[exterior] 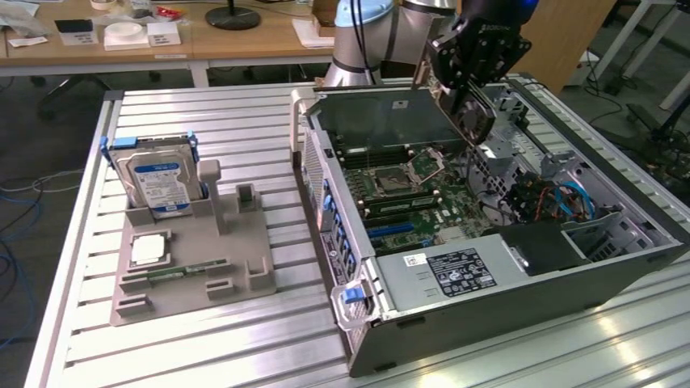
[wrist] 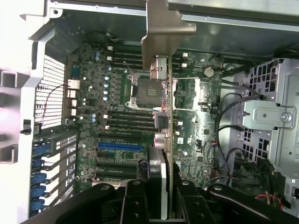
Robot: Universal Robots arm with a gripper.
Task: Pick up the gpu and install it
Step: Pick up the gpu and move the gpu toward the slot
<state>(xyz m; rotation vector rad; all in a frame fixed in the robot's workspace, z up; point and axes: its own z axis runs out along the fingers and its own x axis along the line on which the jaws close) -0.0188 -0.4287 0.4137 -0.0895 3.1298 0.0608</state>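
My gripper (exterior: 466, 87) hangs above the open computer case (exterior: 356, 267), shut on the gpu (exterior: 477, 123). The card hangs below the fingers, tilted, over the case's far side, with its dark face showing. In the wrist view the gpu (wrist: 168, 121) runs edge-on away from my gripper (wrist: 161, 189), its silver bracket (wrist: 163, 28) at the far end. The black fingers (wrist: 135, 203) clamp it from both sides. It hovers above the motherboard (wrist: 117, 121), roughly over the CPU socket (wrist: 140, 88), clear of the slots (wrist: 119, 146).
On the aluminium table, a grey fixture tray (exterior: 161, 299) at the exterior view's left holds a blue-labelled hard drive (exterior: 160, 182), a silver chip (exterior: 148, 249) and a green memory stick (exterior: 189, 271). Inside the case are a power supply (exterior: 458, 275), cables (exterior: 566, 202) and a drive cage (wrist: 268, 116).
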